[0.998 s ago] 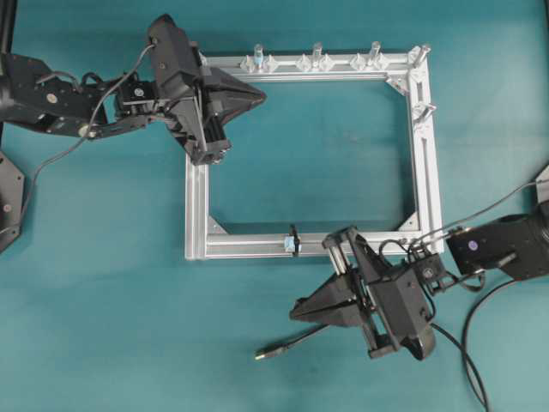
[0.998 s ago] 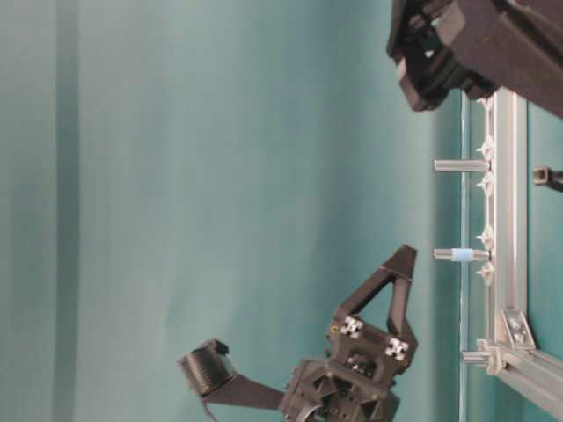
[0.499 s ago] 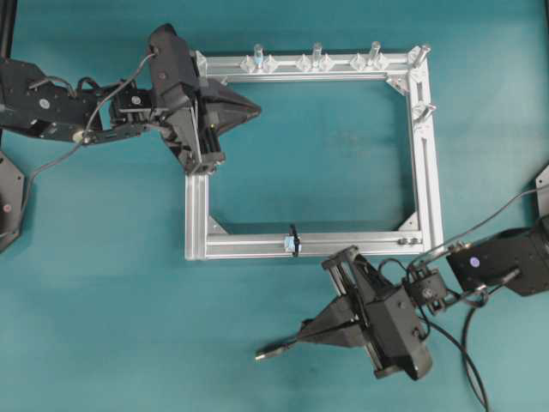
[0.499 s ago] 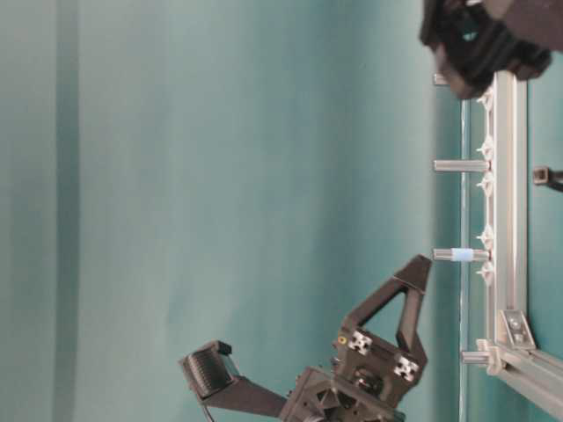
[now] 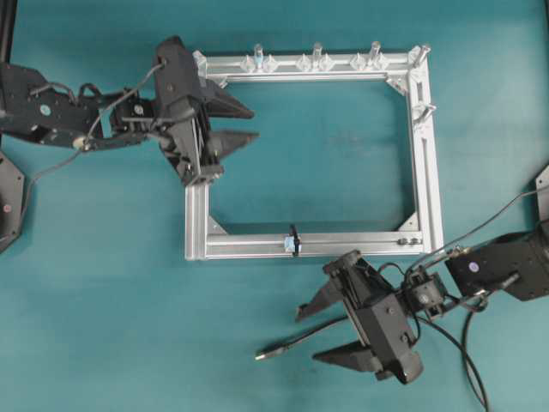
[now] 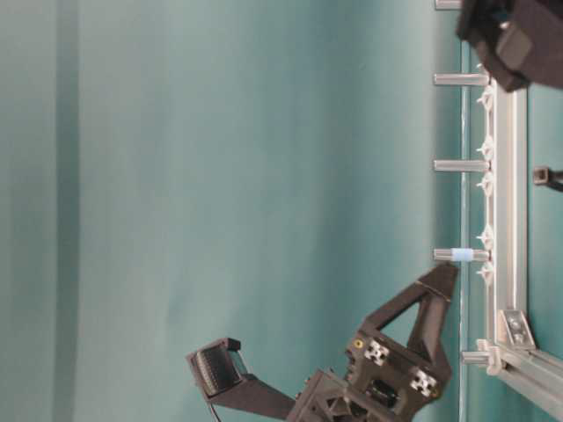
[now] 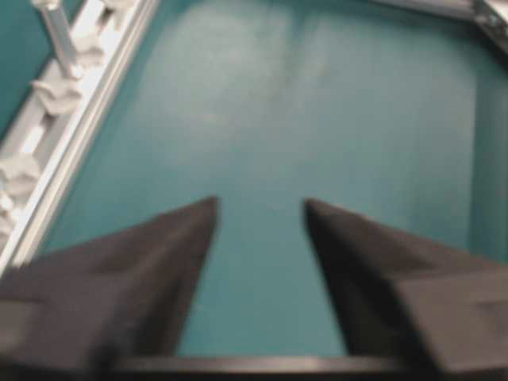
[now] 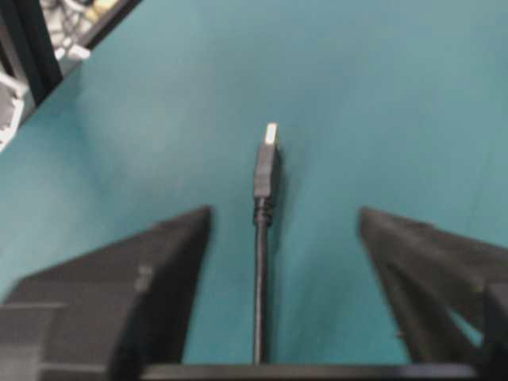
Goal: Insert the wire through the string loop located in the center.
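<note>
**Both jaws apart, wire between the right pair**

Both of my grippers have spread since a second ago, when each was pinched shut. My right gripper [image 5: 324, 333] now stands wide, its fingers either side of the wire [image 5: 296, 340] without touching it; my left gripper [image 5: 247, 123] is parted on nothing, hovering over the frame [image 5: 196, 215] at its upper-left corner. The wire lies flat on the desk [image 5: 111, 300], its long axis running away from my right palm, the metal-tipped plug [image 8: 267, 163] pointing outward past the fingertips, toward the desk's lower-left. The string loop [image 5: 293, 240] sits on the frame's near bar, just beside my right gripper, apart from the wire.
</note>
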Controlling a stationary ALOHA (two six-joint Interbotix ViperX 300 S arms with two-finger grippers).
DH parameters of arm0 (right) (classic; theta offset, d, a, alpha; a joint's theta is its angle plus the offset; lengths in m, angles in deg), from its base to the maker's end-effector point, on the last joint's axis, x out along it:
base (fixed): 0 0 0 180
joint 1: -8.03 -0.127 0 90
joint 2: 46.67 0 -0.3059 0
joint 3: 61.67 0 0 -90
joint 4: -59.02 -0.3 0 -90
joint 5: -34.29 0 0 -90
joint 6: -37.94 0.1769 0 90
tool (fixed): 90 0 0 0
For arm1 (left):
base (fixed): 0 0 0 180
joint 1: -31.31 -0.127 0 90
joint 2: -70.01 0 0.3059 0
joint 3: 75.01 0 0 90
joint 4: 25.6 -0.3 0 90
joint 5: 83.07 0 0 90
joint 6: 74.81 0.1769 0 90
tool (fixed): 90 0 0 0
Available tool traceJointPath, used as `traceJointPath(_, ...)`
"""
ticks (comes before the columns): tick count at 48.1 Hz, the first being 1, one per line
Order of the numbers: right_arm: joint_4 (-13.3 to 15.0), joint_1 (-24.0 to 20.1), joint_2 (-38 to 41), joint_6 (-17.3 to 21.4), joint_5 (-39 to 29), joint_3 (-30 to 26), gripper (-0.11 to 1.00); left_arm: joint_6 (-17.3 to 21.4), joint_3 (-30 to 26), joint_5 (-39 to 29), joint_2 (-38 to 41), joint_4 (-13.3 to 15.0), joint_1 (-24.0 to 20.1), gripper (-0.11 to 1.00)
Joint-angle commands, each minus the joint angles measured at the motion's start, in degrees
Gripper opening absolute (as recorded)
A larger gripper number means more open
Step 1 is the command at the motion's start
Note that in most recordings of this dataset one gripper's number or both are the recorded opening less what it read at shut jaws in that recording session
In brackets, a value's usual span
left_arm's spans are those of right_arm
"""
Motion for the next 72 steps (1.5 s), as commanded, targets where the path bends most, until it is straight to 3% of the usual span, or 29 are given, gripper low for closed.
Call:
traceJointPath(1, 0.26, -0.35, -0.53, 0.0, 0.26, -0.7, 0.81, 0.0, -0.88, -0.7, -1.58, -0.18, 0.79, 0.72)
traceJointPath(4, 0.26, -0.35, -0.44, 0.0, 0.26, -0.79, 0.78, 0.0, -0.88, -1.58, -1.58, -0.18, 1.05, 0.76)
traceJointPath(52, 0.18, -0.44, 8.35, 0.35, 0.26, -1.05, 0.73, -1.58, -1.41, -9.58, -1.58, -0.09, 3.52, 0.76)
traceJointPath(64, 0.26, -0.35, 8.53, 0.35, -0.44, -0.62, 0.53, -1.67, -1.41, -9.58, -1.58, -0.09, 3.52, 0.76)
traceJointPath(72, 0.18, -0.44, 8.53, 0.44, -6.68, -0.44, 0.14, -1.67, -1.49, -9.58, -1.58, -0.09, 3.6, 0.76)
